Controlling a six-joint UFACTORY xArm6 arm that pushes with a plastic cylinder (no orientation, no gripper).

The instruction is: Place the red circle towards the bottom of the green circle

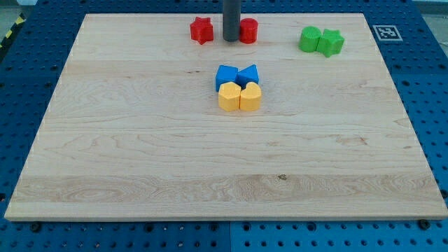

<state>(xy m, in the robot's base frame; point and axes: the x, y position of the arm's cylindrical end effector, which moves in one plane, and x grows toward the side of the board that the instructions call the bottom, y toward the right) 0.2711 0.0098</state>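
The red circle (249, 30) lies near the view's top, right of centre. My tip (231, 40) touches its left side, with the dark rod rising out of the view's top. A red star (201, 30) lies just left of the rod. The green circle (310, 38) lies at the view's upper right, touching a green star (332, 43) on its right. The red circle is left of the green circle, at about the same height in the view.
Four blocks cluster at the board's middle: a blue block (226, 75), a blue block (248, 73), a yellow hexagon (229, 96) and a yellow heart (250, 96). A marker tag (386, 32) sits off the wooden board's (140, 140) upper right corner.
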